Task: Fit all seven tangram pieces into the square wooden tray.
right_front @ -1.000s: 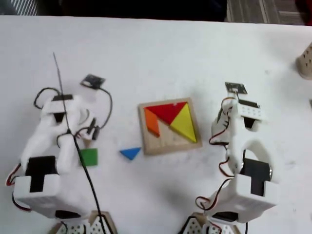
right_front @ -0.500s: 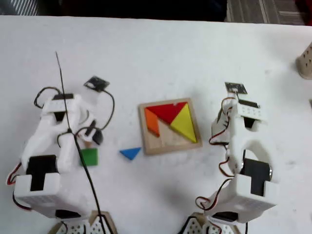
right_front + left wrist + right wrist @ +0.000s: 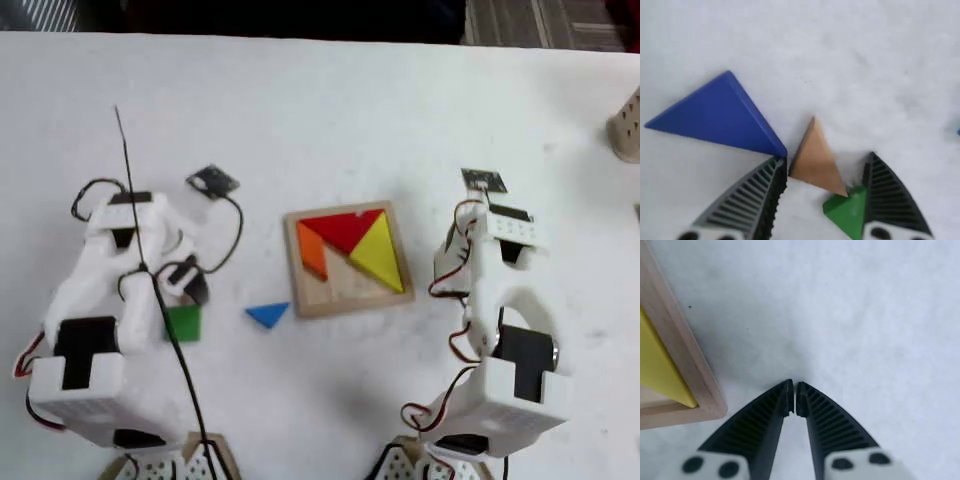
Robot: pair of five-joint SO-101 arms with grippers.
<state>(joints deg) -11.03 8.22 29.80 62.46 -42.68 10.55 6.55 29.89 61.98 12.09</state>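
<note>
This looks like a robotics lab or maker's bench: a plain white desk [image 3: 320,90] carries two white printed arms [image 3: 100,300] with bare red and black wiring [image 3: 445,285] and small exposed circuit boards [image 3: 213,181], with dark flooring [image 3: 300,15] beyond its far edge.

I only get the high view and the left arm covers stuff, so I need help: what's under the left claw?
Observer: The left claw is open, with a small tan triangle between its fingers.
Operator: Anything else hiding there?
Observer: A big dark blue triangle lies on the table, one corner close to a finger.
Operator: And the other arm?
Observer: The right claw is shut, over bare table beside the wooden tray's corner.
</note>
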